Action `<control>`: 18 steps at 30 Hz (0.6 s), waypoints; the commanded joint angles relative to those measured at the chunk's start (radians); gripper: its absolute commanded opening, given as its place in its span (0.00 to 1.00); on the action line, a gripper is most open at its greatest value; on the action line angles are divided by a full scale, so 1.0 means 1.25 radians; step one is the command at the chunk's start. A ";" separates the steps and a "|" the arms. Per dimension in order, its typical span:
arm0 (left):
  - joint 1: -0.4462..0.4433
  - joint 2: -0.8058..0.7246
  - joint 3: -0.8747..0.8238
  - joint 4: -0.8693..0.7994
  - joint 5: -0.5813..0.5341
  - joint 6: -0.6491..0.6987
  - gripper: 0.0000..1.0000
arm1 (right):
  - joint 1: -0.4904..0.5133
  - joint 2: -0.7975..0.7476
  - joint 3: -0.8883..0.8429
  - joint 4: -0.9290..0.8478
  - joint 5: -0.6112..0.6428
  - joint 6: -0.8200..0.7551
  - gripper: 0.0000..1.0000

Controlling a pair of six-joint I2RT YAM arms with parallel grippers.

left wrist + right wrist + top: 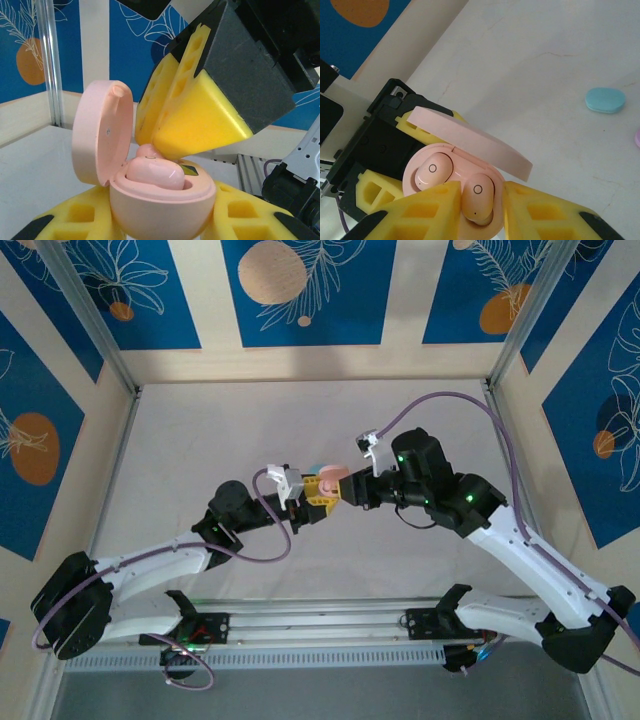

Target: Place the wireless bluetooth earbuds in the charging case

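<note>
Left claw [160,222] grips the pink charging case [150,197], lid open. Right claw [481,190] straddles one pink earbud [476,199] in its socket. The other earbud [432,172] sits seated at its ten o'clock.

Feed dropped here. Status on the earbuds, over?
Left gripper shut on open pink case. Right gripper straddles second pink earbud, grip unclear. First earbud seated. Nothing blocking.

The pale desk [200,430] is carrying a light blue oval case [605,100], with a lilac thing [638,137] lying near it, both resting flat.
</note>
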 commanded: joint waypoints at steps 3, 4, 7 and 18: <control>-0.010 0.003 0.022 0.075 0.015 -0.011 0.19 | 0.006 -0.019 0.005 -0.009 -0.011 -0.013 0.29; -0.010 0.003 0.021 0.078 0.013 -0.012 0.19 | 0.006 -0.020 0.007 -0.011 -0.008 -0.012 0.29; -0.010 0.002 0.020 0.080 0.012 -0.012 0.19 | 0.006 -0.027 0.008 -0.011 -0.003 -0.011 0.29; -0.010 -0.001 0.018 0.086 0.016 -0.003 0.19 | -0.006 -0.082 -0.003 0.009 0.002 0.018 0.38</control>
